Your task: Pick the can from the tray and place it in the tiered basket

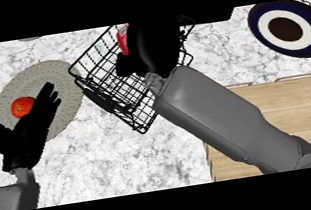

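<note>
Head view: my right hand [151,44] is curled round the can [123,37], of which only a red sliver shows, above the basket [112,90] near the counter's [121,152] far edge. To finish well, I would lower the can upright inside the rim onto the wire floor, and only then open the fingers. The basket is thin black wire mesh, the counter veined marble, and the tray [300,105] at the near right corner pale wood. My left hand [27,128] rests open by the left edge.

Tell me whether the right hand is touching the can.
Touching. The head view shows the right hand curled round the red can over the wire basket; only a red strip shows at the hand's left edge.
</note>
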Motion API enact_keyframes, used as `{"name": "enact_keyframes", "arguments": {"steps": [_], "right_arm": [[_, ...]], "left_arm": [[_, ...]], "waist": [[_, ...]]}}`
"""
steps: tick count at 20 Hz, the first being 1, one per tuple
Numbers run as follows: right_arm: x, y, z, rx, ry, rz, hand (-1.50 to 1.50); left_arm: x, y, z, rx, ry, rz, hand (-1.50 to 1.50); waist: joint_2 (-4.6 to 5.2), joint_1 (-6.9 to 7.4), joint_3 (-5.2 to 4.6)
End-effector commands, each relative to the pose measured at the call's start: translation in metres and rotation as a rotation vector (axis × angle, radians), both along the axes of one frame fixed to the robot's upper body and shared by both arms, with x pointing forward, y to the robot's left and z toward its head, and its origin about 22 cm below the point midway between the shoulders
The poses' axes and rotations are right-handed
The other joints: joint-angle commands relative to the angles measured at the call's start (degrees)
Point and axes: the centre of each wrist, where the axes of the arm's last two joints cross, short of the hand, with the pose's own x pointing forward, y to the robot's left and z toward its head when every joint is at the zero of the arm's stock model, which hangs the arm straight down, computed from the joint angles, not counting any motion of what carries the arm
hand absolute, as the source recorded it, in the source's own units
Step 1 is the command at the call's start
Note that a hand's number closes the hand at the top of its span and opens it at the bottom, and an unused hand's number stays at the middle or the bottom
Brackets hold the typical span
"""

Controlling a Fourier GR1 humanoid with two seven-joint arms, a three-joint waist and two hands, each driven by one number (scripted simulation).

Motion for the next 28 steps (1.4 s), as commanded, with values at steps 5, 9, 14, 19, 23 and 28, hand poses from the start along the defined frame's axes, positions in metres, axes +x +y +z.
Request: {"name": "enact_keyframes", "arguments": {"steps": [5, 9, 14, 19, 23, 28], "right_arm": [[0.019, 0.003, -0.003, 0.196, -0.138, -0.106, -1.50], [0.025, 0.007, -0.028, 0.147, -0.106, -0.097, -1.50], [0.033, 0.011, -0.013, 0.248, -0.185, -0.120, -1.50], [0.040, -0.003, 0.003, 0.460, -0.233, -0.122, -1.50], [0.034, -0.011, 0.013, 0.648, -0.337, -0.112, -1.50], [0.032, -0.030, 0.040, 0.807, -0.432, -0.139, -1.50]], "left_arm": [[-0.004, -0.007, -0.002, 0.004, -0.002, -0.022, 0.00], [-0.006, -0.006, 0.004, 0.005, -0.002, -0.007, 0.00], [-0.004, -0.019, -0.001, -0.008, -0.002, -0.023, 0.00], [-0.016, -0.002, -0.011, -0.003, 0.002, -0.023, 0.00], [-0.008, 0.005, -0.008, -0.004, 0.010, -0.003, 0.00], [-0.011, 0.017, -0.005, 0.001, 0.009, 0.040, 0.00]], "waist": [[0.11, 0.67, 0.01], [0.06, 0.86, 0.01], [0.29, 1.52, -0.02], [0.18, 1.12, 0.02], [0.02, -0.22, 0.06], [-0.52, -1.79, 0.09]]}}
